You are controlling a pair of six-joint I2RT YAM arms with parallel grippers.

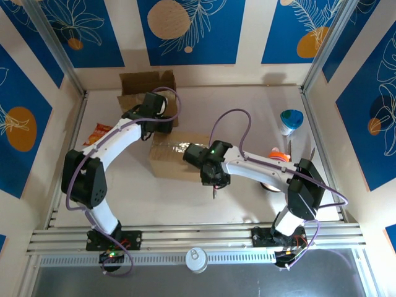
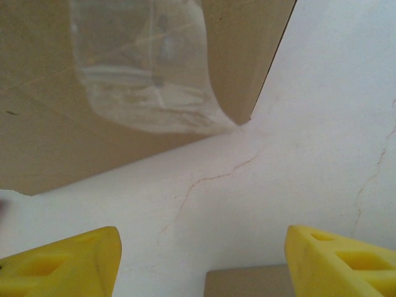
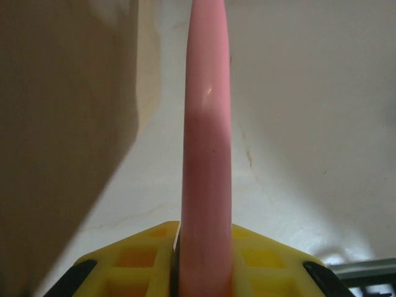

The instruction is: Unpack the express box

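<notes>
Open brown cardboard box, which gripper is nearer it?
Left: the left gripper hangs at the front of the open box; right gripper, holding a pink tool, is farther, beside the taped cardboard box.

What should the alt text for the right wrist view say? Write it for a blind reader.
A pink tool stands up the middle of the frame, clamped between the yellow fingers at the bottom. A box rises on the left, white table on the right.

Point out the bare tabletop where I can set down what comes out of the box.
Widest bare patch: in front of the taped box, up to the front rail. Another lies at the back, between the open carton and the blue cup. Crowded: the right side around the cup and the right arm.
</notes>
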